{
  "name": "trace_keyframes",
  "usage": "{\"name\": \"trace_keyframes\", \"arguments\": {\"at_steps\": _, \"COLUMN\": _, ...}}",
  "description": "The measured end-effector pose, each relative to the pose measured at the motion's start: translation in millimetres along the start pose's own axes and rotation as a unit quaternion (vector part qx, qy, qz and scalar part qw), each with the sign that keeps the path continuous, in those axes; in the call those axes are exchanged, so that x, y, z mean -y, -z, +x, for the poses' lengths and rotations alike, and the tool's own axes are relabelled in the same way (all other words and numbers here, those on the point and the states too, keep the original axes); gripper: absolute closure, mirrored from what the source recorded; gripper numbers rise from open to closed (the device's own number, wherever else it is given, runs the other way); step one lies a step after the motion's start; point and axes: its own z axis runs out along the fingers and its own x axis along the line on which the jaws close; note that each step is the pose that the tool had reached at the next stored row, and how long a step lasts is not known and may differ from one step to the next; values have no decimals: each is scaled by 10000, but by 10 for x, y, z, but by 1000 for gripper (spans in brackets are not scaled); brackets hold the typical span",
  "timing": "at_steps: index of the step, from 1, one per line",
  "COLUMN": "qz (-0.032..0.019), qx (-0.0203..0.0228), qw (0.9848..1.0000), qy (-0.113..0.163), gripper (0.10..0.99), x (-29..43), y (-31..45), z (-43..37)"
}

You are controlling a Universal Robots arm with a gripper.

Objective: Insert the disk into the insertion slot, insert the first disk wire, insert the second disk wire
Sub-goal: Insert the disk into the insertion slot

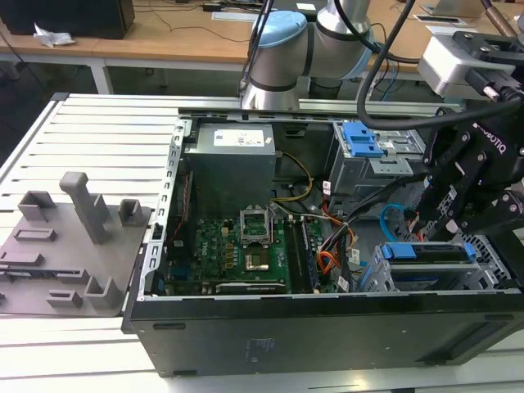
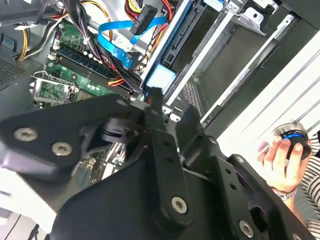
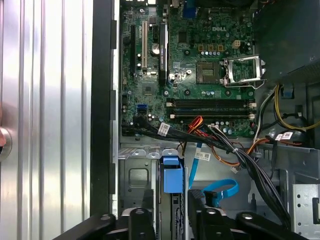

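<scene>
Disk [image 1: 427,252]: bright blue carrier around silver-grey body. Insertion slot [image 1: 378,277]: light-grey perforated sheet metal. Second disk wire [image 2: 111,36]: light blue with dark plug. Motherboard [image 1: 246,250]: green. Wire bundle [image 2: 131,6]: orange, red, yellow. Claw [image 2: 170,106]: matt black. Computer case [image 1: 311,332]: black. Bench [image 1: 90,131]: silver, ribbed in parallel strips. Moulded fixtures [image 1: 82,213]: plain mid-grey. Arm joint cap [image 1: 278,33]: pale blue.

Just beside the drive cage [image 1: 371,276], a blue cable [image 2: 112,25] and a wire bundle [image 3: 244,159] crowd my path; beyond them, over the motherboard [image 3: 200,97], I have open room.
</scene>
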Motion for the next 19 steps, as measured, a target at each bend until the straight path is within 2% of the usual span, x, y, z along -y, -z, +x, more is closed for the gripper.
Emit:
{"name": "trace_keyframes", "arguments": {"at_steps": 1, "qz": 0, "qx": 0, "qw": 10000, "qy": 0, "gripper": 788, "x": 0, "y": 0, "z": 0}}
{"name": "trace_keyframes", "arguments": {"at_steps": 4, "qz": 0, "qx": 0, "qw": 10000, "qy": 0, "gripper": 969, "x": 0, "y": -1, "z": 0}}
{"name": "trace_keyframes", "arguments": {"at_steps": 10, "qz": 0, "qx": 0, "qw": 10000, "qy": 0, "gripper": 980, "x": 1, "y": -2, "z": 0}}
{"name": "trace_keyframes", "arguments": {"at_steps": 11, "qz": -2, "qx": 0, "qw": 10000, "qy": 0, "gripper": 980, "x": 47, "y": 0, "z": -3}}
{"name": "trace_keyframes", "arguments": {"at_steps": 12, "qz": -8, "qx": 0, "qw": 10000, "qy": 0, "gripper": 980, "x": 125, "y": 5, "z": -19}}
{"name": "trace_keyframes", "arguments": {"at_steps": 17, "qz": -18, "qx": 0, "qw": 10000, "qy": 1, "gripper": 980, "x": 268, "y": 14, "z": -57}}
{"name": "trace_keyframes", "arguments": {"at_steps": 19, "qz": -22, "qx": 0, "qw": 10000, "qy": 1, "gripper": 980, "x": 287, "y": 5, "z": -64}}
